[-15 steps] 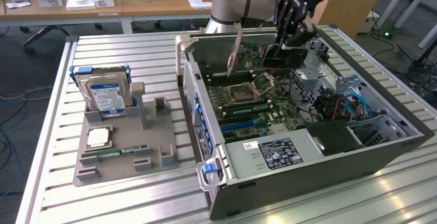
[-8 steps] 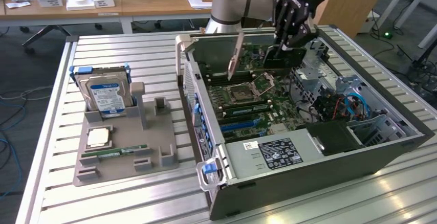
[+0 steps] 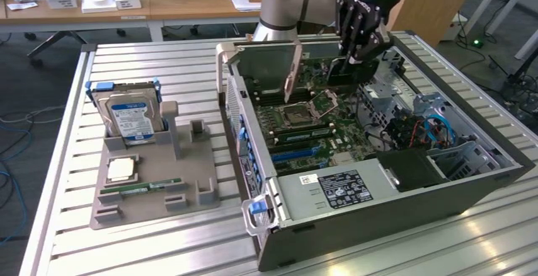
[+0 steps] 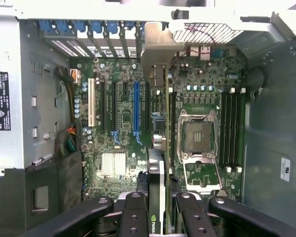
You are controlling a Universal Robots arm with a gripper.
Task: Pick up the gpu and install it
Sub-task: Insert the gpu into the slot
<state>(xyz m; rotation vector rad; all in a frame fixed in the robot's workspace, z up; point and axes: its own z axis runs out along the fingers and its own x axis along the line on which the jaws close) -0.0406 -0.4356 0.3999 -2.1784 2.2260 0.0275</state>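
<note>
One gpu, edge-on, sits clamped in the end effector above the motherboard.

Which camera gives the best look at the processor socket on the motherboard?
The wrist view: it looks straight onto the processor socket, with nothing covering it. The exterior view shows it slantwise, from farther off.

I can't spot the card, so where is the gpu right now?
In the wrist view the gpu sits edge-on in the gripper over the motherboard inside the open case, between the blue slot and the CPU socket.
</note>
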